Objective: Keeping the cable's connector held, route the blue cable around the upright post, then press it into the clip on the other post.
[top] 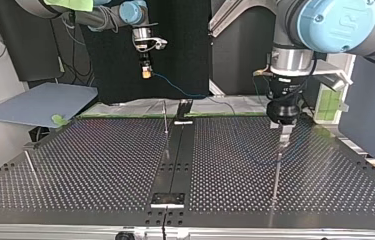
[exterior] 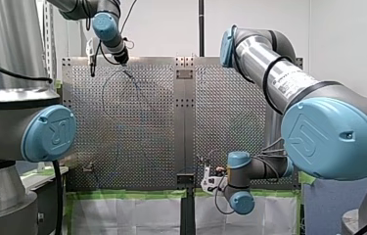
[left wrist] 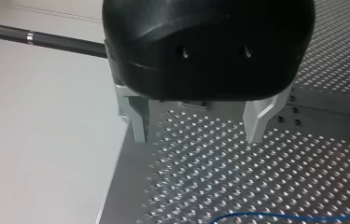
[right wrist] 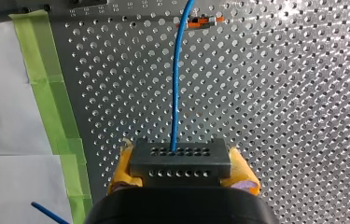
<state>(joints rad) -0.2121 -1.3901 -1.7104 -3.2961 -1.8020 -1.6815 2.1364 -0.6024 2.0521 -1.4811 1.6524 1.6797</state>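
My right pincer (top: 146, 73) is clamped on the dark connector (right wrist: 180, 159), with yellow pads on both sides of the block. It hangs above the worktop's (left wrist: 256, 177) far edge at the top view's left of centre. The blue cable (right wrist: 176, 84) exits the connector's front face and runs straight ahead across the perforated plate to a small orange piece (right wrist: 199, 21). I can't tell if it is seated there. Green tape (right wrist: 46, 84) lines the plate edge beside the pincer.

My left pincer (left wrist: 196, 128) is spread wide, with nothing between its metal fingers (left wrist: 137, 122), and sits high over the plate at the top view's right. A stretch of the blue cable lies on the plate ahead of it, not touching. One thin post (top: 277, 172) stands near my left pincer. Another post (top: 165, 119) stands by the centre strip.
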